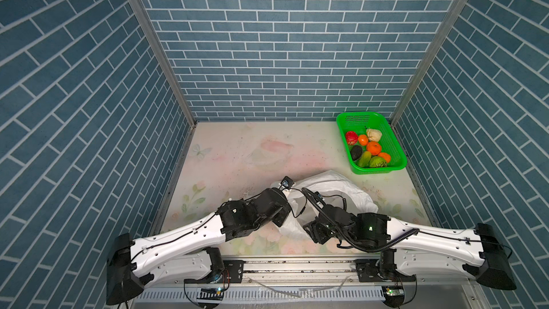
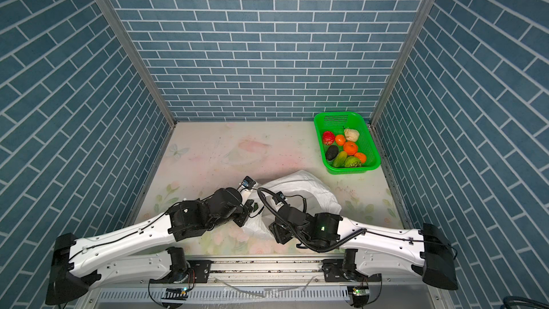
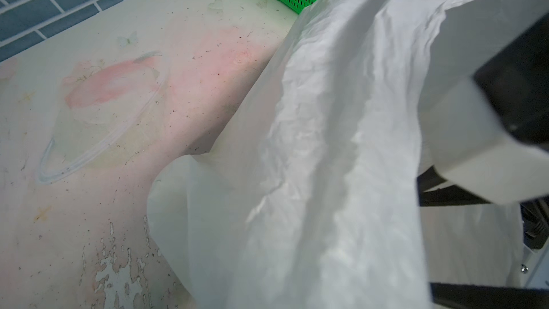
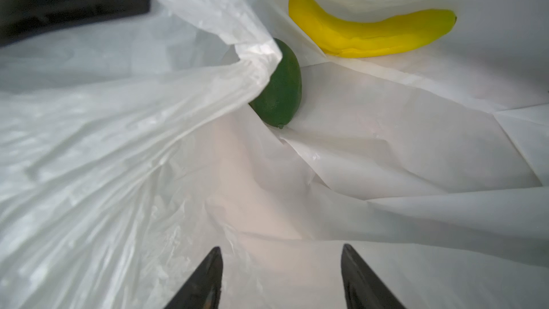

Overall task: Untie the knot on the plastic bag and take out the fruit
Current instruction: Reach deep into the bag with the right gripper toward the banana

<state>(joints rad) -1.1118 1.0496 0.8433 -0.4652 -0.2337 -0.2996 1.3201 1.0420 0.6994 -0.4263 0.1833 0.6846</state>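
Right wrist view: my right hand [image 4: 281,248] is inside the plastic bag [image 4: 386,144], fingers spread, nothing between them. Just ahead a green fruit [image 4: 280,90] sits half under a fold, with a banana [image 4: 368,32] beyond it. My left hand [image 2: 252,205] is pressed together, pinching the bag's rim up as far as I can tell. No knot in sight and the mouth's open, so I'd call that part done. A bunch of fruit [image 1: 373,147] lies in the green basket [image 1: 377,170] at the worktop's [image 1: 237,156] far right corner. Only those two left, I reckon.
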